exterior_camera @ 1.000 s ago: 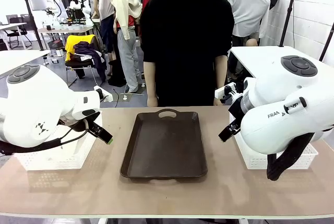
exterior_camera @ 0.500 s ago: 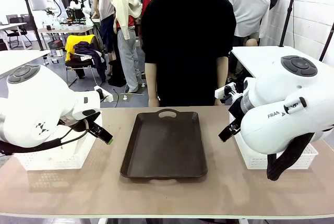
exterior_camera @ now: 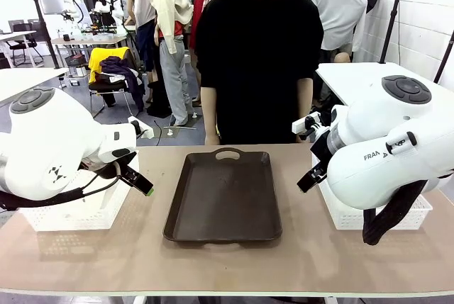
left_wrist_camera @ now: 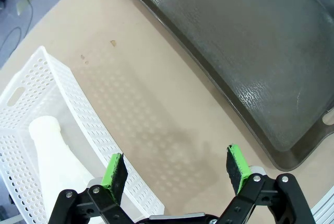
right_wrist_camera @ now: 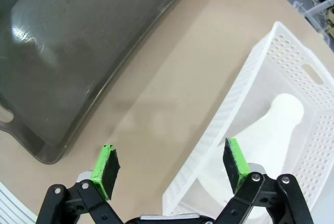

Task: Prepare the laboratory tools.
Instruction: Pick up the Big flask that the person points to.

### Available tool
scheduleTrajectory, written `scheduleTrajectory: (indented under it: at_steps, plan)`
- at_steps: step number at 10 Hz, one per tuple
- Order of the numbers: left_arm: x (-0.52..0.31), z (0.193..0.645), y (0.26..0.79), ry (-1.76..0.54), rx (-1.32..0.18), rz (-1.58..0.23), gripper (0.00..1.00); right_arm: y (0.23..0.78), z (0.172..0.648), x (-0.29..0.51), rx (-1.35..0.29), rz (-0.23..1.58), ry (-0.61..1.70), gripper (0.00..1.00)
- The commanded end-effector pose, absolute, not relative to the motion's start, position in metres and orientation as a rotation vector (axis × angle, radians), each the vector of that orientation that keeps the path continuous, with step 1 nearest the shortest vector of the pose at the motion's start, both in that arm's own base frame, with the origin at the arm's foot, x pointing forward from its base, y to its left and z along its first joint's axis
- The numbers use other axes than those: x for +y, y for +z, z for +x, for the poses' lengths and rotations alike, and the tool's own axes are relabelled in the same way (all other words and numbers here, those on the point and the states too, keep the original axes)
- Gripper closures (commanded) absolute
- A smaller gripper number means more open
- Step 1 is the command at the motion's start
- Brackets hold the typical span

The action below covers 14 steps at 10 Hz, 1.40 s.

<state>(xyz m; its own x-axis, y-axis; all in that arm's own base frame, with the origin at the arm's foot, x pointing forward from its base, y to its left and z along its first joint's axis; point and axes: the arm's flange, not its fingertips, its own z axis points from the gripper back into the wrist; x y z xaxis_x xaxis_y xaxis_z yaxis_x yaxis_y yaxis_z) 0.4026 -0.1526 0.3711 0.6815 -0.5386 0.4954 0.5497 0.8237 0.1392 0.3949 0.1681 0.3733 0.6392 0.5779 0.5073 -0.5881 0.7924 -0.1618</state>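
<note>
While the person [exterior_camera: 257, 63] stands at the far edge of the table [exterior_camera: 213, 261], both arms hover with nothing in their grasp. The left gripper [left_wrist_camera: 176, 167] has its green pads spread wide above the table beside the left basket [left_wrist_camera: 78, 104], and the left flask [left_wrist_camera: 52, 151] rests inside that basket. The right gripper [right_wrist_camera: 170, 166] gapes just as wide over the table beside the right basket [right_wrist_camera: 250, 83], which holds the right flask [right_wrist_camera: 269, 127]. The dark tray [exterior_camera: 223, 198] sits between the two baskets.
</note>
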Motion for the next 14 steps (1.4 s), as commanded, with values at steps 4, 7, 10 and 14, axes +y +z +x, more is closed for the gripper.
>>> scheduleTrajectory:
  at_steps: [4, 7, 10, 14]
  plan:
    - [-0.148, 0.401, 0.385, -0.595, -0.556, -0.036, 0.00, 0.392, 0.387, 0.160, -0.587, 0.035, 0.629, 0.00]
    - [-0.109, 0.394, 0.438, -0.461, -0.658, -0.134, 0.00, 0.451, 0.379, 0.108, -0.616, 0.310, 0.597, 0.00]
    - [-0.059, 0.394, 0.465, -0.392, -0.662, -0.393, 0.00, 0.477, 0.394, 0.043, -0.506, 0.628, 0.556, 0.00]
    - [0.010, 0.392, 0.461, -0.313, -0.519, -0.777, 0.00, 0.465, 0.412, -0.030, -0.452, 0.854, 0.442, 0.00]
